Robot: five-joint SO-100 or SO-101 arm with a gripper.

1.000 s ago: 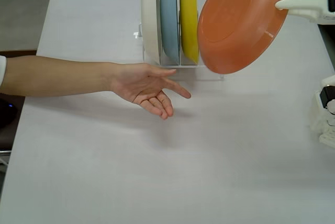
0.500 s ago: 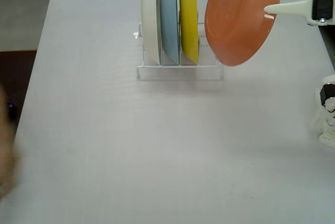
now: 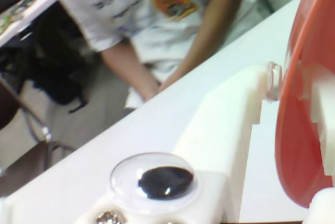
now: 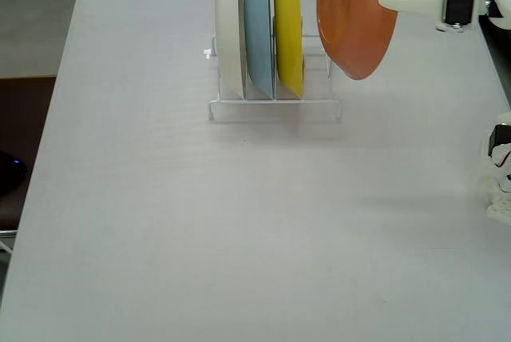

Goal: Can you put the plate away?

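Observation:
The orange plate (image 4: 355,16) hangs nearly upright in the air, just right of the yellow plate (image 4: 288,32) and above the right end of the white wire rack (image 4: 275,107). My gripper (image 4: 393,0) reaches in from the right and is shut on the plate's right rim. In the wrist view the plate (image 3: 302,124) fills the right edge, its rim pinched between the white fingers (image 3: 230,124). Whether its lower edge touches the rack is not clear.
A white plate (image 4: 230,32) and a pale blue plate (image 4: 258,32) stand in the rack left of the yellow one. The arm's white base (image 4: 501,174) sits at the table's right edge. A person in a white T-shirt (image 3: 157,20) stands behind the table.
The person's hand has left the table. The gripper has swung the orange plate down and left toward the rack, turning it from face-on to nearly edge-on.

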